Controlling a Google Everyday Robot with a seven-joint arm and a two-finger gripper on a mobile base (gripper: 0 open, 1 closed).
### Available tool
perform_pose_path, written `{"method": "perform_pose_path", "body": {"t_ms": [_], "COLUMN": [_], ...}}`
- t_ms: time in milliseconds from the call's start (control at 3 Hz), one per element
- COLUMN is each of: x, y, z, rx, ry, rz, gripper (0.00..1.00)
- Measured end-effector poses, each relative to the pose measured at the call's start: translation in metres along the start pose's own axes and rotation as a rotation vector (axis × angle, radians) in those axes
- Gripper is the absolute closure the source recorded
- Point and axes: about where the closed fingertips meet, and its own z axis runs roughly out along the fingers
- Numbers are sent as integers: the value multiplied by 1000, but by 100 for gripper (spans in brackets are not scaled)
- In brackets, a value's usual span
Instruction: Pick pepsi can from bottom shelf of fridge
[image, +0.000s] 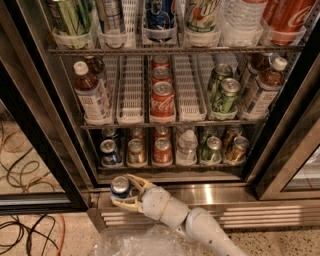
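My gripper (123, 192) is at the lower left, in front of the fridge's ribbed steel base (220, 197). It is shut on a pepsi can (120, 187), dark blue with a silver top, held upright outside the fridge and below the bottom shelf (170, 165). Another dark-blue can (109, 152) stands at the left end of that shelf, behind the held one. The white arm (200, 227) runs down to the lower right.
The bottom shelf also holds a brown can (136, 151), a red can (162, 150), a clear bottle (187, 146), a green can (212, 149) and a gold-brown can (236, 148). Black door frames (35, 150) flank the opening. Cables (30, 235) lie on the floor at left; crumpled clear plastic (135, 242) lies below.
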Motion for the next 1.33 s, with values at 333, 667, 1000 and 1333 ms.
{"method": "perform_pose_path", "body": {"t_ms": [333,667,1000,1333], "x": [-12,-23,-37,-37], "y": [9,21,52,52], "z": [-14,-31,-64,-64], "rx": [-4,1,38,37], "ry": [3,34,119,119], "rz": [-10,-10,-2,-2], "gripper": [100,100,100,100]}}
